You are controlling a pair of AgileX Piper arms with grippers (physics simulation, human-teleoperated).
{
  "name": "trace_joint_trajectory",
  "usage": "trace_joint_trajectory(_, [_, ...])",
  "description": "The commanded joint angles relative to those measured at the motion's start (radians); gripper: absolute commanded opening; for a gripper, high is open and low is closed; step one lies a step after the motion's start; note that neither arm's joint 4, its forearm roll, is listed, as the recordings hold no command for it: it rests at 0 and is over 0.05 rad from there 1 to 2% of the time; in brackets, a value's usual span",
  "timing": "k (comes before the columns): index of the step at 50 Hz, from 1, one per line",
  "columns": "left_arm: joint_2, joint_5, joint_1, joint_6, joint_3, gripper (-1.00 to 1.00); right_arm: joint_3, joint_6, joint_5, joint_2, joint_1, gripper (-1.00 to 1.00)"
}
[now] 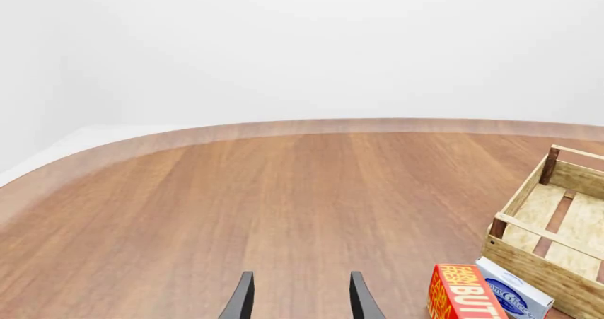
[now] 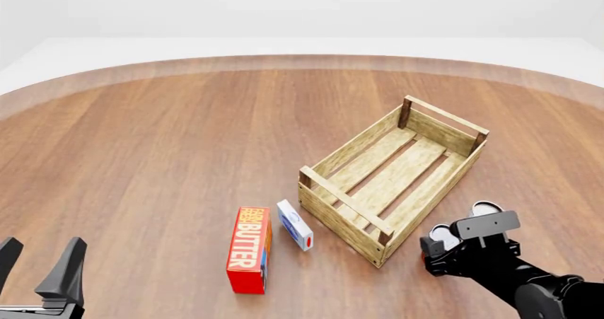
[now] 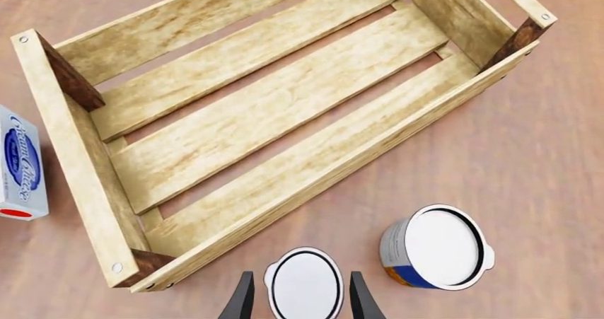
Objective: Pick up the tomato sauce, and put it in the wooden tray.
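The tomato sauce can (image 3: 304, 285) stands upright on the table just outside the near corner of the wooden tray (image 3: 226, 128); only its silver top shows. My right gripper (image 3: 302, 301) is open with one finger on each side of the can and a small gap to it. In the front view the can (image 2: 440, 234) sits under my right gripper (image 2: 445, 247), beside the tray (image 2: 392, 174), which has nothing in it. My left gripper (image 2: 39, 262) is open and empty at the near left; it also shows in the left wrist view (image 1: 302, 301).
A blue, white and orange can (image 3: 436, 247) stands next to the tomato sauce; it also shows in the front view (image 2: 485, 209). A red butter box (image 2: 250, 248) and a small white and blue box (image 2: 294, 224) lie left of the tray.
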Motion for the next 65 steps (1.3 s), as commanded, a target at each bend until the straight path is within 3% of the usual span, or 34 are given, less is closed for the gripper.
trace_joint_trajectory(1, [0.000,0.000,0.000,0.000,0.000,1.00,0.002,0.003,-0.024,0.039,0.003,1.00])
trace_joint_trajectory(24, [0.000,0.000,0.000,0.000,0.000,1.00,0.006,-0.003,-0.064,0.113,-0.003,1.00])
trace_joint_trajectory(25, [0.000,0.000,0.000,0.000,0.000,1.00,0.006,-0.002,-0.063,0.114,-0.003,-1.00])
trace_joint_trajectory(33, [0.000,0.000,0.000,0.000,0.000,1.00,0.011,-0.024,-0.022,0.040,-0.018,-1.00])
trace_joint_trajectory(36, [0.000,0.000,0.000,0.000,0.000,1.00,0.004,-0.032,0.086,-0.083,-0.029,-1.00])
trace_joint_trajectory(39, [0.000,0.000,0.000,0.000,0.000,1.00,-0.041,-0.056,0.296,-0.296,-0.023,-1.00])
trace_joint_trajectory(41, [0.000,0.000,0.000,0.000,0.000,1.00,-0.084,-0.103,0.438,-0.423,-0.034,-1.00])
trace_joint_trajectory(42, [0.000,0.000,0.000,0.000,0.000,1.00,-0.084,-0.103,0.441,-0.426,-0.034,-1.00])
trace_joint_trajectory(47, [0.000,0.000,0.000,0.000,0.000,1.00,-0.216,-0.150,0.688,-0.616,-0.021,-1.00])
trace_joint_trajectory(50, [0.000,0.000,0.000,0.000,0.000,1.00,-0.294,-0.164,0.783,-0.673,-0.022,-1.00])
trace_joint_trajectory(58, [0.000,0.000,0.000,0.000,0.000,1.00,-0.401,-0.196,0.812,-0.636,-0.041,-1.00])
trace_joint_trajectory(65, [0.000,0.000,0.000,0.000,0.000,1.00,-0.452,-0.172,0.771,-0.536,-0.025,-1.00])
